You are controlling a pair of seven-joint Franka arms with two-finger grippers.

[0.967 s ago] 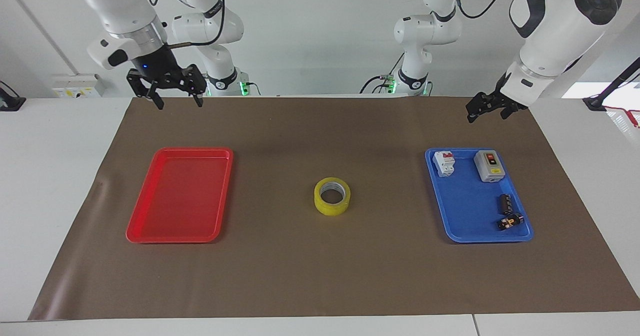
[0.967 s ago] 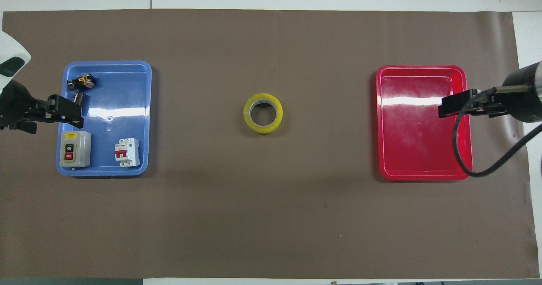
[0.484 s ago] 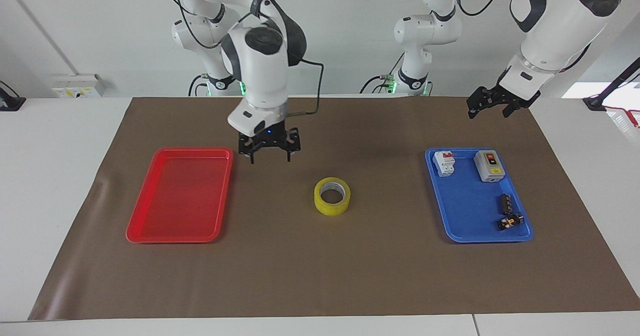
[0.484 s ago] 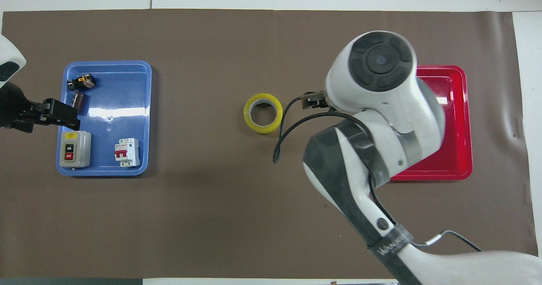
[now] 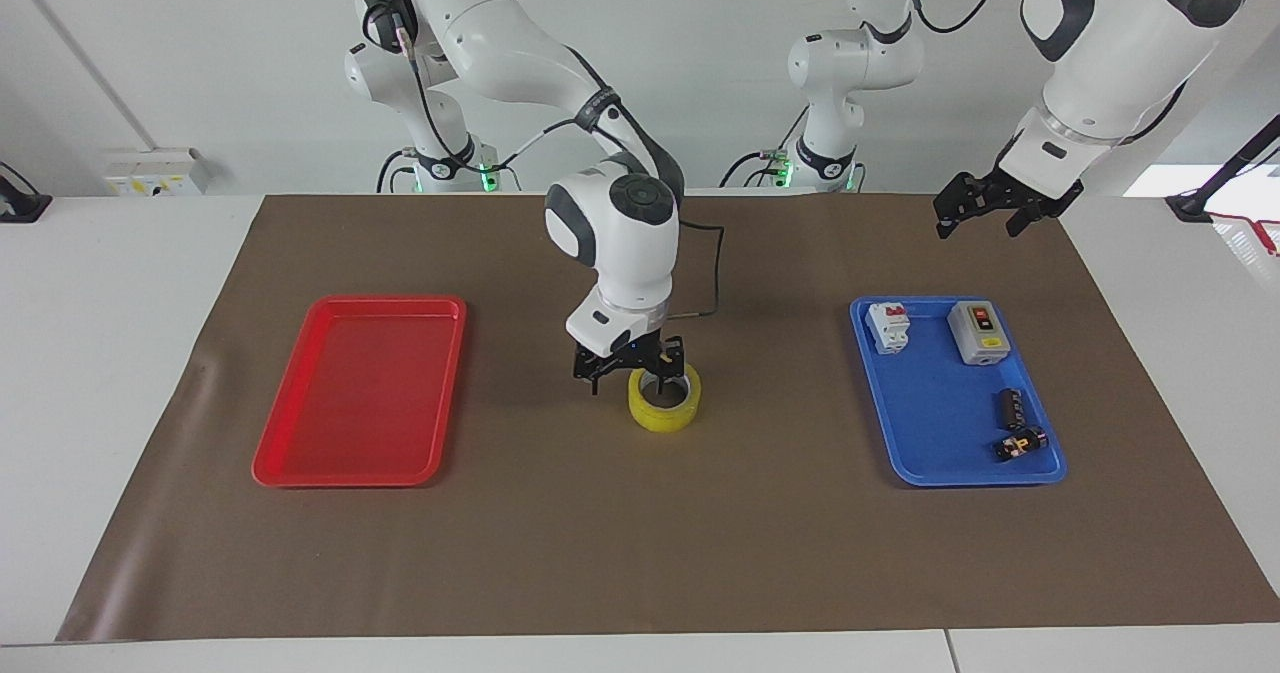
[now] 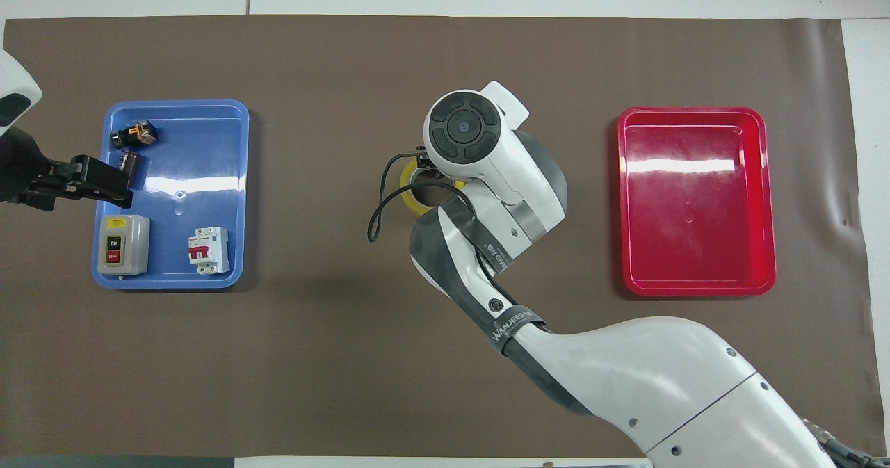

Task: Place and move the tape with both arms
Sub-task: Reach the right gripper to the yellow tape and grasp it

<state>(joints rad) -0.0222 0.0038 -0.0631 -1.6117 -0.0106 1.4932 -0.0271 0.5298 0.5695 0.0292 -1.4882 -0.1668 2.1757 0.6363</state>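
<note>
step: pick-up approach; the right end effector (image 5: 634, 368) is low at the tape (image 5: 665, 408), on the side toward the red tray (image 5: 300, 423). Grasp not yet made, by the look of it.
tape: flat on the brown mat (image 5: 640, 553) at mid-bench, between the red tray and the blue tray (image 5: 925, 433); hole up. In the overhead view the right arm's wrist hides part of it; the left half of the yellow rim (image 6: 410, 200) and much of the hole show.
right end effector: fingers spread wide, nothing held. One finger looks to be over the core hole, the other outside the wall; contact with the roll cannot be told.
left end effector (image 5: 985, 211): wide open, empty, waiting in the air near the blue tray's edge at the left arm's end.
blue tray: holds a breaker (image 5: 889, 326), a switch box (image 5: 976, 332) and two small black parts (image 5: 1015, 423).
red tray: nothing in it.
next move: likely settle one finger inside the core and one outside, close on the wall, lift straight.
risk: roll may skid on the mat if one finger lands first.
</note>
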